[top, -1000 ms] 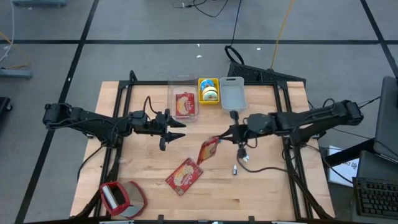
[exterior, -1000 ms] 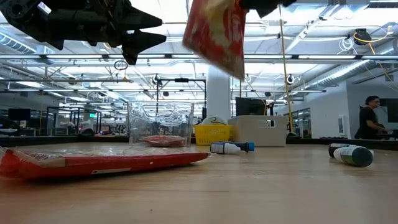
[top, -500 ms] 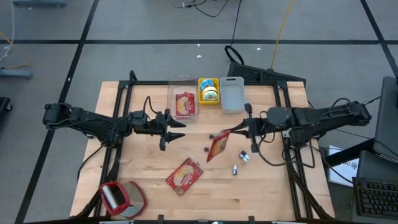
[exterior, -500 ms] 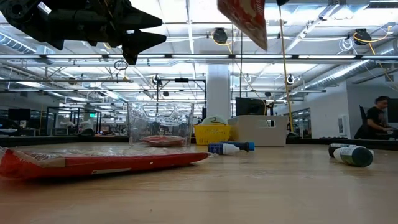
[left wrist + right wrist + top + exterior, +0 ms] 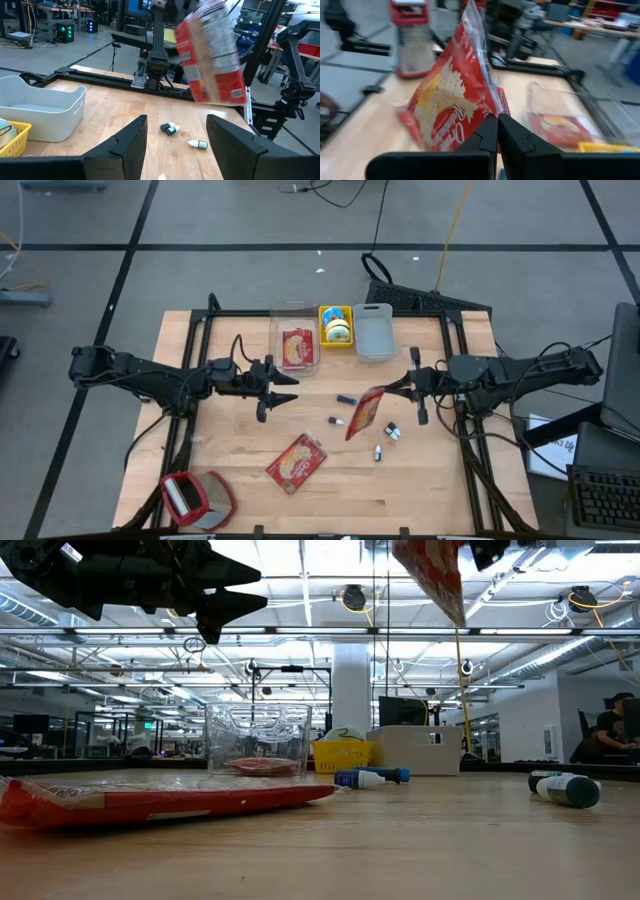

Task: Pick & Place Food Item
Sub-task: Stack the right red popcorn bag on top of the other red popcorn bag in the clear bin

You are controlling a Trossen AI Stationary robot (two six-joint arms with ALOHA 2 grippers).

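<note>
Bag: red snack bag [image 5: 364, 413] hangs right of centre, above the tabletop [image 5: 230, 450], long axis tilted.
Right fingers [image 5: 384, 391]: pinched on its upper edge.
Left fingers [image 5: 287, 387]: wide, empty, centre-left.
Bin: clear bin [image 5: 294, 345] lies up-left of the bag.

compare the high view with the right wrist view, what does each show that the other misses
Only the high view shows the left gripper hanging open over the table, the grey bin and the small bottles lying beside the lifted bag. Only the right wrist view clearly shows the popcorn print on the red bag. Both show that bag held off the table, the clear container with a red packet inside, and the red grater.
</note>
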